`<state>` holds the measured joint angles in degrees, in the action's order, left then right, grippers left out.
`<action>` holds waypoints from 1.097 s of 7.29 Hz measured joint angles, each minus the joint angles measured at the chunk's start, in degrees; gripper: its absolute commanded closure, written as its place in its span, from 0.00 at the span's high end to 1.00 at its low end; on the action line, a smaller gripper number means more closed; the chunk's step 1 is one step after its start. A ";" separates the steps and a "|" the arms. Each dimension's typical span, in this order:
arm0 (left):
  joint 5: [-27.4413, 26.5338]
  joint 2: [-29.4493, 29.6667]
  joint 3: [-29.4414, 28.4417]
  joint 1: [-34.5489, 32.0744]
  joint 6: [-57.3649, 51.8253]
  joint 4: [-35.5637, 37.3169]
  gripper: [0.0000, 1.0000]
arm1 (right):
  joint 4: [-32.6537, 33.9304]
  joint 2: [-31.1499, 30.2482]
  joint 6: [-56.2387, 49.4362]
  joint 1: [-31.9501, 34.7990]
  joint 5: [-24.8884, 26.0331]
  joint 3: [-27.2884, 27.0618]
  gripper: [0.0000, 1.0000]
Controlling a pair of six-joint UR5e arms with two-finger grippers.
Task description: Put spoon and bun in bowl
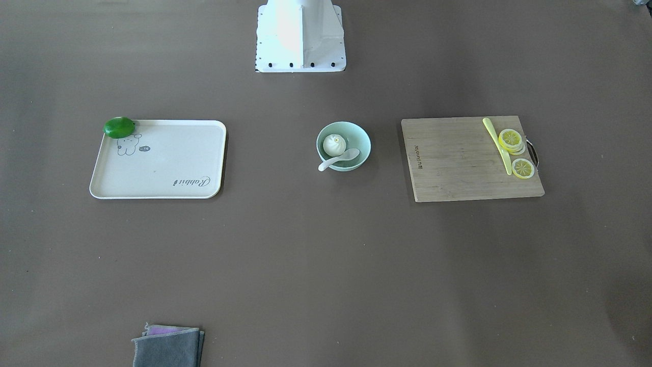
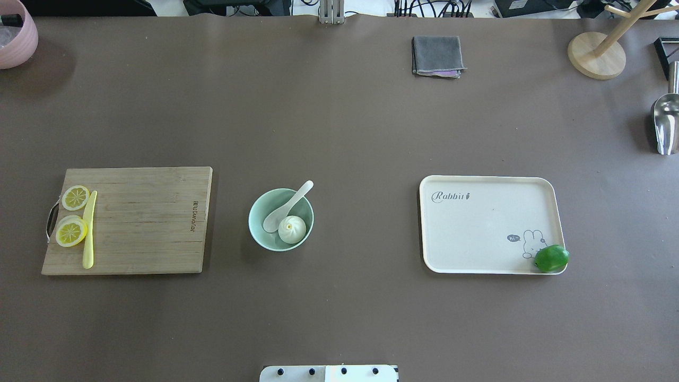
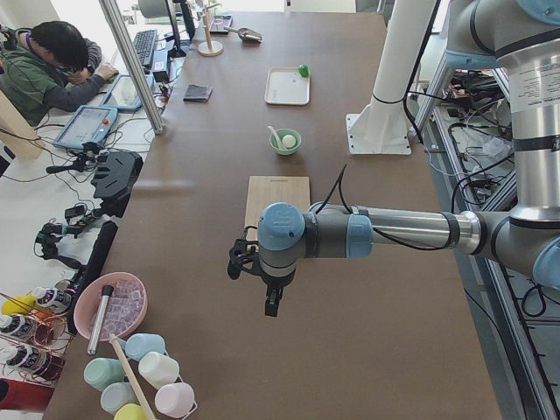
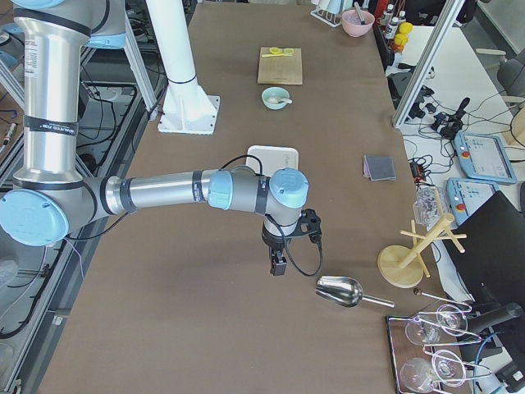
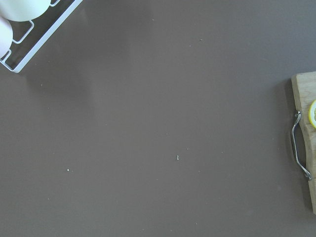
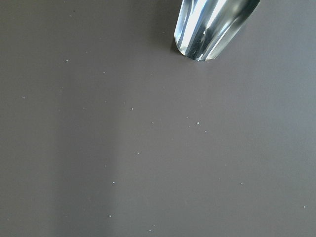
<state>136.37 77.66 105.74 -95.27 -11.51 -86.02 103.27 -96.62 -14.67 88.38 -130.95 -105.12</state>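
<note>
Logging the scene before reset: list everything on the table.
mint-green round bowl: 1, mint, centre.
white ceramic soup spoon: 1, white, resting in bowl.
white pleated steamed bun: 1, white, in bowl.
wooden cutting board: 1, tan, robot's left.
round lemon slices: at least 2, yellow, on board.
thin plastic knife: 1, yellow, on board.
rectangular plastic tray: 1, cream, robot's right.
round glossy fruit: 1, green, tray corner.
folded cloth: 1, grey, far edge.
metal scoop: 1, silver, far right.
wooden stand: 1, tan, far right.
left pincer: 1, dark, over bare table.
right pincer: 1, dark, near scoop.
</note>
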 measured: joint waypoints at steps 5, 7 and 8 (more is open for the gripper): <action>-0.23 0.00 -0.14 -0.18 0.06 -0.02 0.98 | 0.00 -0.15 -0.08 -0.45 -0.94 0.04 1.00; -0.45 0.03 -0.12 -0.18 0.08 -0.02 0.98 | 0.00 -0.15 -0.16 -0.48 -0.91 0.01 1.00; -0.48 0.04 -0.11 -0.18 0.09 -0.02 0.98 | 0.00 -0.15 -0.18 -0.52 -0.92 0.01 1.00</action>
<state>135.89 77.70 105.63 -95.45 -11.43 -86.04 103.27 -96.77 -14.85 87.86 -131.88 -105.11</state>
